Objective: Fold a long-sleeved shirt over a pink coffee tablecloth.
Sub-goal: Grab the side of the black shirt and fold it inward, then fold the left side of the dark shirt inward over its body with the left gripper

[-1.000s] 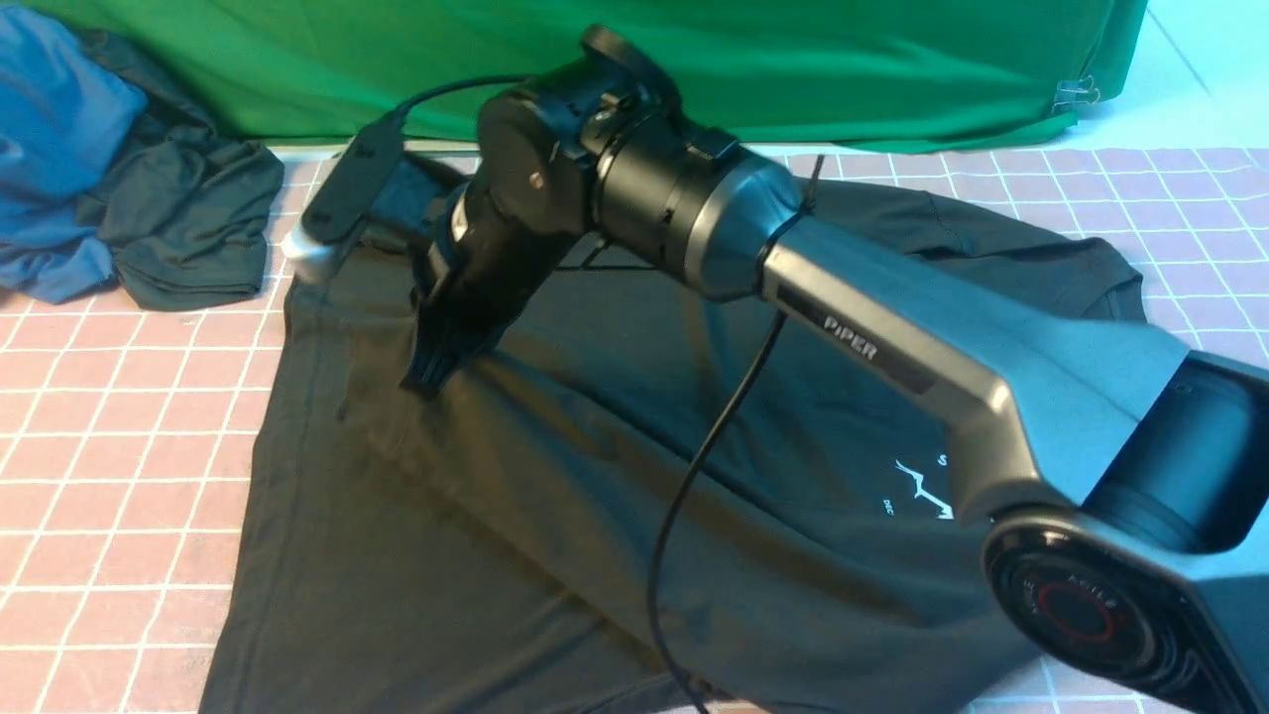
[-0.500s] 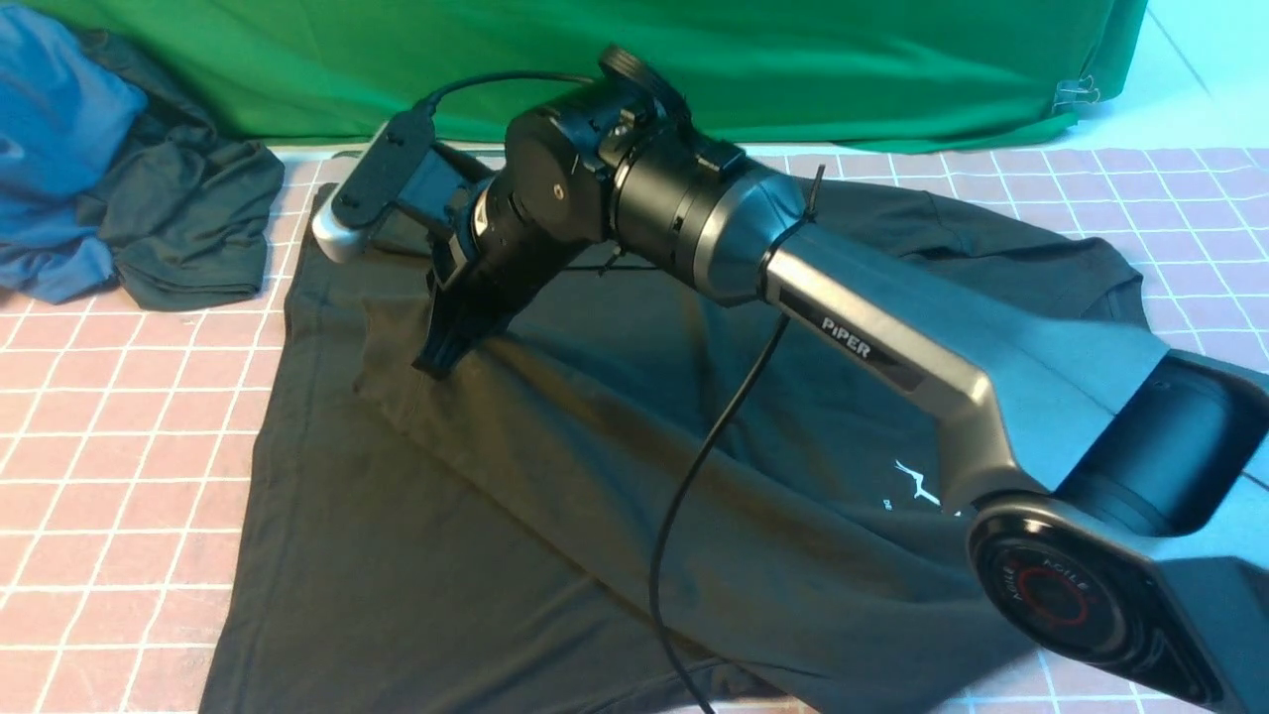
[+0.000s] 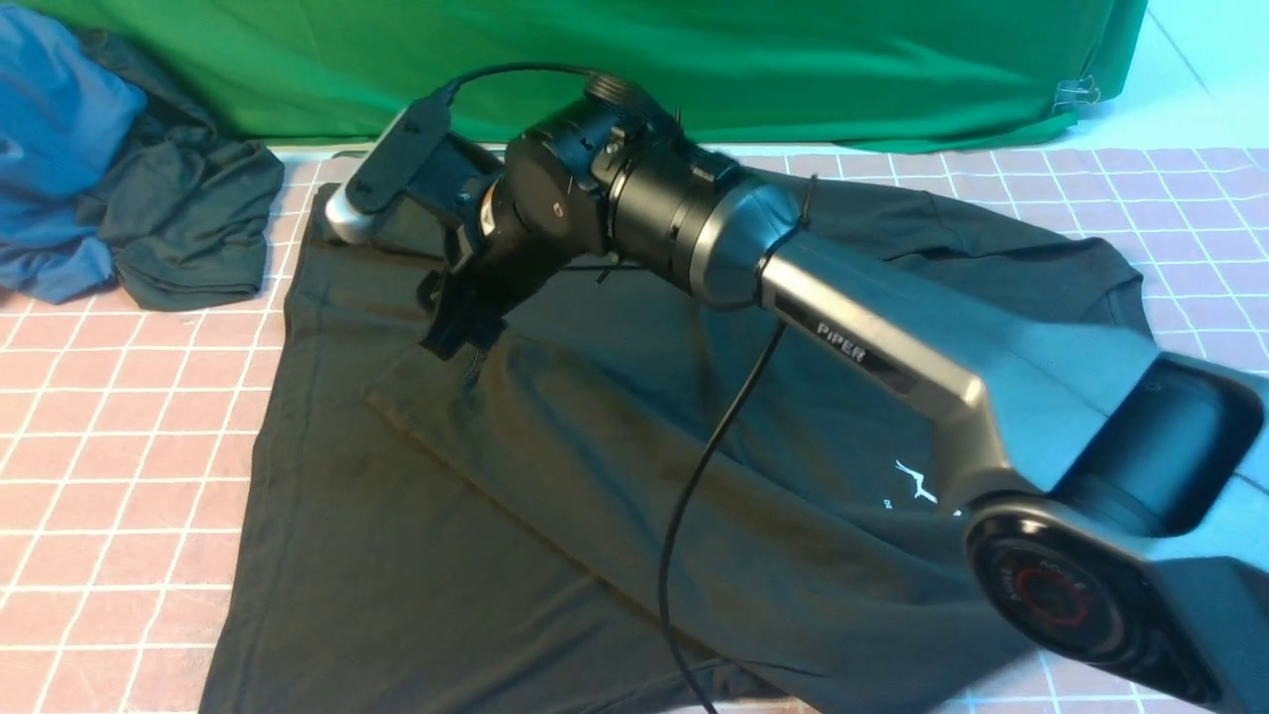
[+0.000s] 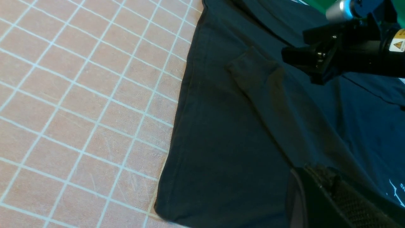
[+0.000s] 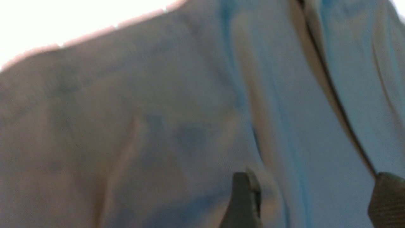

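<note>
Right arm (image 3: 892, 332) extended forward-left, its jaws apart, left jaws closed

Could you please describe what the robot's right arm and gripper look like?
The right arm is grey with black cylindrical joints, white PIPER lettering on one link and a red ring on its large round joint. A thin black cable hangs beside it. The right gripper is black, with two flat textured fingers and a yellow warning label behind them.
</note>
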You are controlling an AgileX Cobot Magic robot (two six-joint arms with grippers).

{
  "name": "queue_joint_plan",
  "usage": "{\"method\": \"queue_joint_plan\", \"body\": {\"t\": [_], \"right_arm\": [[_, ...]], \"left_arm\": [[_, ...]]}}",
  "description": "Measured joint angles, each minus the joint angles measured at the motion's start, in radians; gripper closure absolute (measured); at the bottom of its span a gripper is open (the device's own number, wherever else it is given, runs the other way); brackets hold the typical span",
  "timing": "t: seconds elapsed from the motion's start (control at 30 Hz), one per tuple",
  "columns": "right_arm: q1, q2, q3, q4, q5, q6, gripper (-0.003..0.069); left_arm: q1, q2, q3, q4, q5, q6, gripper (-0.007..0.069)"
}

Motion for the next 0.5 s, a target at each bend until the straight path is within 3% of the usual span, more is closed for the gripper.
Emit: {"method": "queue_joint_plan", "body": {"t": [0.07, 0.13, 0.17, 0.2, 0.23, 0.33, 0.5], "right_arm": [[0.000, -0.087, 0.000, -0.105, 0.213, 0.083, 0.0261], [-0.006, -0.149, 0.001, -0.138, 0.300, 0.087, 0.0389], [-0.007, -0.158, 0.002, -0.141, 0.307, 0.087, 0.0407], [-0.017, -0.231, 0.010, -0.140, 0.337, 0.093, 0.0531], [-0.024, -0.277, 0.019, -0.139, 0.344, 0.096, 0.0575], [-0.041, -0.408, 0.070, -0.136, 0.350, 0.106, 0.0617], [-0.058, -0.652, 0.288, -0.131, 0.358, 0.115, 0.0619]], "left_arm": [[0.000, 0.030, 0.000, -0.011, 0.020, -0.016, 0.0610], [0.000, 0.082, 0.000, -0.025, 0.040, -0.023, 0.0610], [0.000, 0.083, 0.000, -0.031, 0.044, -0.023, 0.0610], [0.000, 0.145, 0.000, -0.056, 0.052, -0.019, 0.0610], [0.000, 0.189, -0.002, -0.069, 0.054, -0.008, 0.0610], [0.000, 0.325, -0.030, -0.088, 0.030, 0.042, 0.0610], [0.000, 0.538, -0.160, -0.089, -0.035, 0.061, 0.0610]]}}
